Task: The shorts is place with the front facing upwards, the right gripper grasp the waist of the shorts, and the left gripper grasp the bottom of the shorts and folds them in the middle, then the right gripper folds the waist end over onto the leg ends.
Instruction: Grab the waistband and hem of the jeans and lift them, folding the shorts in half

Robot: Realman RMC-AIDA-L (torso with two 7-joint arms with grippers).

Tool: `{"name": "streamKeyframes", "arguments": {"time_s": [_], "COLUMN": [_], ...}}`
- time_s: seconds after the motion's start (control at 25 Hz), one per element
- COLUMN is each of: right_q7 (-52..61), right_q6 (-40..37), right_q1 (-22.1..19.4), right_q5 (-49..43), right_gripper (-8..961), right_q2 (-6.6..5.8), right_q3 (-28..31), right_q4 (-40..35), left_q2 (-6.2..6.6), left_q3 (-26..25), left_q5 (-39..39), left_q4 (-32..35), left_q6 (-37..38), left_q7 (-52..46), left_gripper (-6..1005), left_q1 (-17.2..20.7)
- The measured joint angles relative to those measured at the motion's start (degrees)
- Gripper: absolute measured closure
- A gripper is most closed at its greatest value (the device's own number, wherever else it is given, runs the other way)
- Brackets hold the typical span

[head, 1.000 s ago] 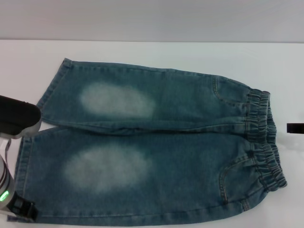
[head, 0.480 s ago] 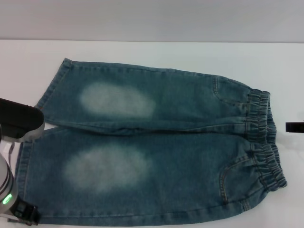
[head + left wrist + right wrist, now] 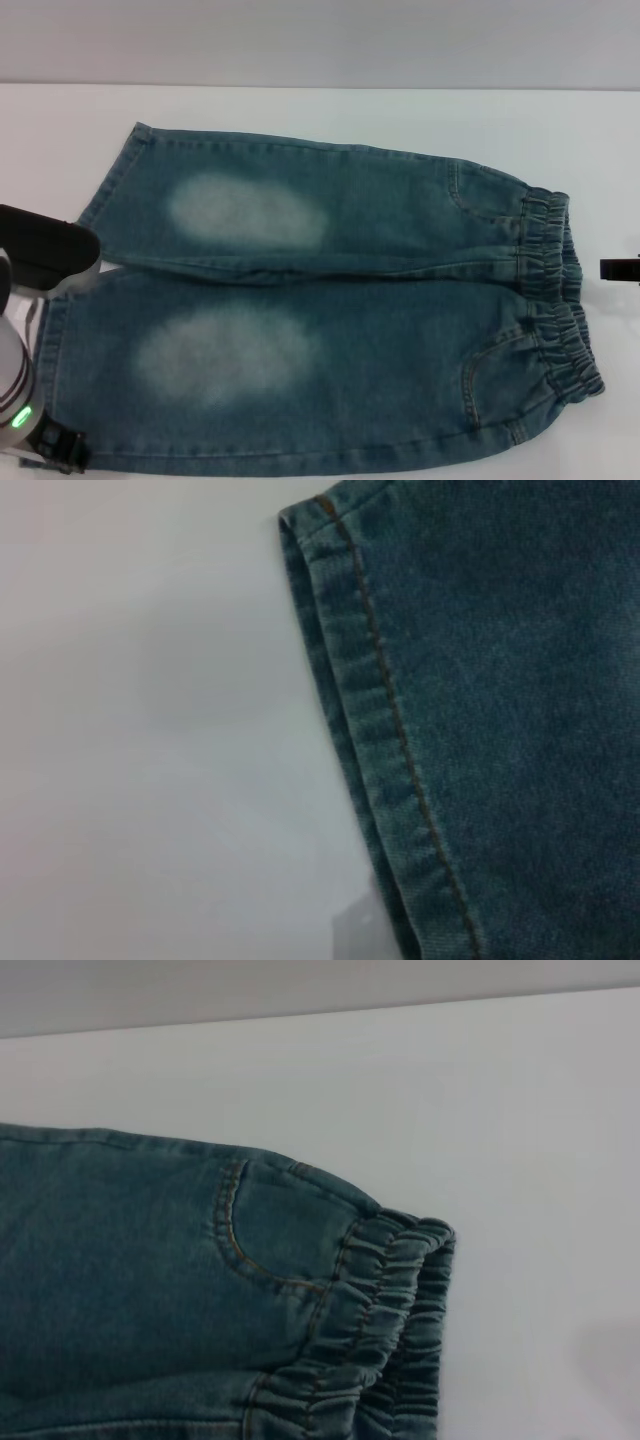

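Shorts: long blue-green denim shorts (image 3: 320,310) flat on white bench (image 3: 300,115), front up.
Left gripper (image 3: 45,255): at hems; finger state unclear.
Right gripper (image 3: 620,268): beside waist; finger state unclear.

The shorts (image 3: 320,310) are matt denim cloth, faded pale in an oval on each leg. The waist (image 3: 395,1310) is puckered, ruffled cloth. The hem (image 3: 370,730) has tan stitching. Under the shorts, the table (image 3: 300,110) looks white, smooth and matt.
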Motion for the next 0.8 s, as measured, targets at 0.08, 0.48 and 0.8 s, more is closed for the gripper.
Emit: {"name": "streamKeyframes", "arguments": {"time_s": [0.08, 0.48, 0.8], "right_q7": [0.0, -0.1, -0.2], "right_q6": [0.3, 0.8, 0.9], "right_q1": [0.1, 0.3, 0.3], "right_q5": [0.0, -0.1, -0.1], "right_gripper": [376, 377, 377], "right_q2": [0.0, -0.08, -0.09], "right_q3": [0.0, 0.4, 0.4], "right_q4": [0.0, 0.1, 0.2], "left_q2": [0.02, 0.14, 0.23], "left_q3": [0.0, -0.9, -1.0], "left_q5": [-0.5, -5.0, -3.8], "left_q4": [-0.6, -1.0, -0.4], "left_q6": [0.1, -0.4, -2.1], "left_q7": [0.0, 2.2, 2.5], "left_gripper": [229, 319, 448], "left_q1": [-0.5, -3.8, -5.0]}}
